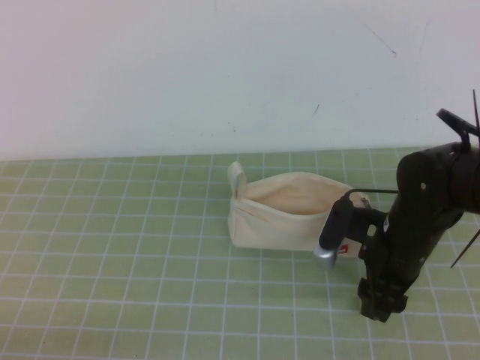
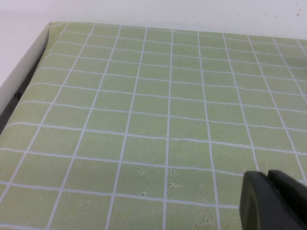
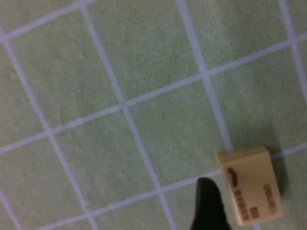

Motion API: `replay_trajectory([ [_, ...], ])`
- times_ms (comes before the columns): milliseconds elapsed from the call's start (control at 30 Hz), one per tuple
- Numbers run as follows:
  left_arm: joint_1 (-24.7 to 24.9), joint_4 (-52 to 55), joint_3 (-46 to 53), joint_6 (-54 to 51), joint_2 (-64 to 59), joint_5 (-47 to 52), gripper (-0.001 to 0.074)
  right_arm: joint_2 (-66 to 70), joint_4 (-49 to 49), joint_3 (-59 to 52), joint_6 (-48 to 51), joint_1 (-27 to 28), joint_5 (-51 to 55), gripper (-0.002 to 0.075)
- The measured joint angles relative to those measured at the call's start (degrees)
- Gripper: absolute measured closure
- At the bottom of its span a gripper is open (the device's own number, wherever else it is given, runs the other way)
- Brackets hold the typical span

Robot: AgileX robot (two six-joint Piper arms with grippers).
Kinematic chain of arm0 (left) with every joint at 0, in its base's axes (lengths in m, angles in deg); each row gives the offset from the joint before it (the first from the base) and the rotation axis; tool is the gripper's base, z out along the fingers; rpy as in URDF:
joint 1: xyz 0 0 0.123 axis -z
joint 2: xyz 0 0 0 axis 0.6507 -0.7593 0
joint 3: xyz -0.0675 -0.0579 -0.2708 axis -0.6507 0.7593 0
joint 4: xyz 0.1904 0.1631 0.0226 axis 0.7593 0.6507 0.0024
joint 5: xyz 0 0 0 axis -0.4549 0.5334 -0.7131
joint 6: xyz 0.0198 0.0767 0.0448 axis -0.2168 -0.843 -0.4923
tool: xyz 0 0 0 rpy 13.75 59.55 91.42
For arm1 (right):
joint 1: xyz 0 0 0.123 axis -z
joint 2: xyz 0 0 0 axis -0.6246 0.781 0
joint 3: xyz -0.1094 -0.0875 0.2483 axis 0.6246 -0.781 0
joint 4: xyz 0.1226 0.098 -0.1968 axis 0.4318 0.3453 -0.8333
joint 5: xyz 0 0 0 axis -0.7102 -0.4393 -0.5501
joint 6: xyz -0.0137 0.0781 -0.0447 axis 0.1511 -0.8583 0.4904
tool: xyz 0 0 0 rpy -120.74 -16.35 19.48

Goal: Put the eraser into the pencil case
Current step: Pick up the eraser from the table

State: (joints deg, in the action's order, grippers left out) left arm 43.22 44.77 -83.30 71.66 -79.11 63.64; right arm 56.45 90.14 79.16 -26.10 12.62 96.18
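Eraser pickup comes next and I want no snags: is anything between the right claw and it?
Nothing visible. In the right wrist view the eraser lies flat on the green mat, one dark fingertip right beside it, no object between. The right claw hangs low beside the case. The left claw is over bare mat.

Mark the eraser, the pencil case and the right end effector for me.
eraser [image 3: 252,186], right wrist view, printed top face.
pencil case [image 1: 274,221], high view, front canvas wall.
right end effector [image 1: 381,304], high view, lowered tip right of the case.

High camera overlooks mat [image 1: 112,247]; wrist cameras hover close.
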Motion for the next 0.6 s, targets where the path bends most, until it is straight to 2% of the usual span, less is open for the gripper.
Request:
replay_trajectory([
  [200,0.0,0.0,0.0,0.0,0.0,0.0,0.0736,2.02,-0.11,0.1,1.88,0.0,-0.57,0.0319],
  [433,0.0,0.0,0.0,0.0,0.0,0.0,0.0736,2.89,0.11,0.36,2.88,0.0,-0.79,0.0527],
  [600,0.0,0.0,0.0,0.0,0.0,0.0,0.0736,3.16,0.22,0.58,3.01,0.0,-0.67,0.0532],
])
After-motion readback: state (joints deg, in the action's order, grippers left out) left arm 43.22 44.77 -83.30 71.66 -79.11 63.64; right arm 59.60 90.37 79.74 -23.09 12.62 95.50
